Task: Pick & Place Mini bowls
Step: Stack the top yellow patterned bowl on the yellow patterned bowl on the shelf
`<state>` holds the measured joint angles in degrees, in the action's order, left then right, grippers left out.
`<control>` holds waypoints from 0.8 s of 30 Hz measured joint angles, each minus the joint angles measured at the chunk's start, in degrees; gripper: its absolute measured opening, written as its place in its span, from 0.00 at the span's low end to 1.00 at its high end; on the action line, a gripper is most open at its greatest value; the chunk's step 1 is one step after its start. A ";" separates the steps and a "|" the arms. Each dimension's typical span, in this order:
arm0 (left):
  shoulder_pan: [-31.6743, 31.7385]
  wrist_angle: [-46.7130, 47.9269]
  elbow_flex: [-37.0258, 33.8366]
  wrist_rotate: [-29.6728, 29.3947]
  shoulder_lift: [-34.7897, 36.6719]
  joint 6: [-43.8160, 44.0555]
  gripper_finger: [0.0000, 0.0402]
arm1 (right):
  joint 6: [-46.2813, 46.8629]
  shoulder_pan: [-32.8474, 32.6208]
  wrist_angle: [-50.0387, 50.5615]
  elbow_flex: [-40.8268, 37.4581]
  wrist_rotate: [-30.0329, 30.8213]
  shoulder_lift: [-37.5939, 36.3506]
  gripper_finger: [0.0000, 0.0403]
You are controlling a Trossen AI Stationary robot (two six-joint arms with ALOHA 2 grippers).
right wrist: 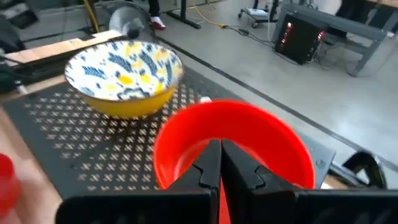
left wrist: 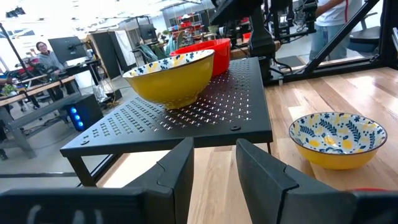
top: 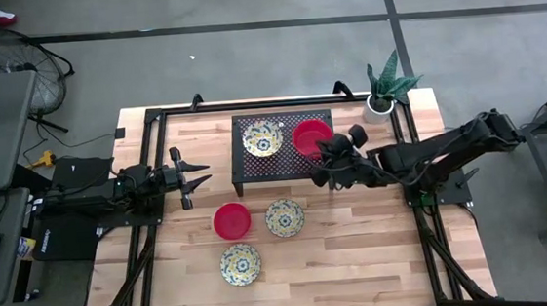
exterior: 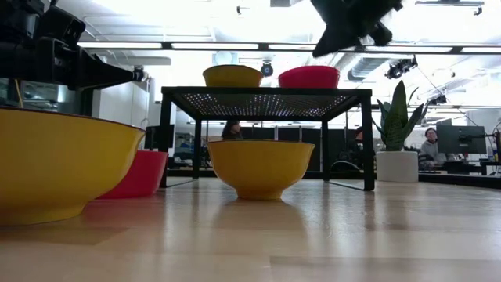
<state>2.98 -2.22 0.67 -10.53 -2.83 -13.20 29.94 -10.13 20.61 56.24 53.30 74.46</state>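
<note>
Right pincer (right wrist: 221,163) closed above red bowl (right wrist: 233,146) on rack (top: 278,153); descending closed would knock it; left pincer (top: 195,178) open

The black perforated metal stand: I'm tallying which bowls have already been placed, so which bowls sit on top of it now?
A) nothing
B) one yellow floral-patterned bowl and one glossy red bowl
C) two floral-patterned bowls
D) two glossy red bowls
B: the high view shows one yellow floral-patterned bowl and one glossy red bowl side by side on the black perforated metal stand; the other bowls sit on the wooden table.
</note>
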 joint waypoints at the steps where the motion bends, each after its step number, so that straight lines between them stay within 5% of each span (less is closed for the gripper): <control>1: 0.00 -0.01 0.00 0.01 0.02 -0.01 0.29 | -0.68 0.00 1.32 1.30 -0.60 0.13 0.00; 11: 0.00 0.00 0.00 0.01 0.01 0.01 0.29 | -11.03 -0.06 20.98 15.74 -21.03 4.57 0.00; 17: 0.00 -0.02 0.00 -0.01 0.02 0.00 0.29 | -19.94 -1.14 23.45 20.09 -32.56 8.88 0.00; 24: 0.00 0.00 0.00 -0.01 0.02 -0.01 0.29 | -27.29 -3.81 24.90 22.35 -38.93 13.59 0.00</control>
<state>2.98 -2.22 0.67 -10.55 -2.81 -13.21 2.64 -13.94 45.51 78.59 14.37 88.05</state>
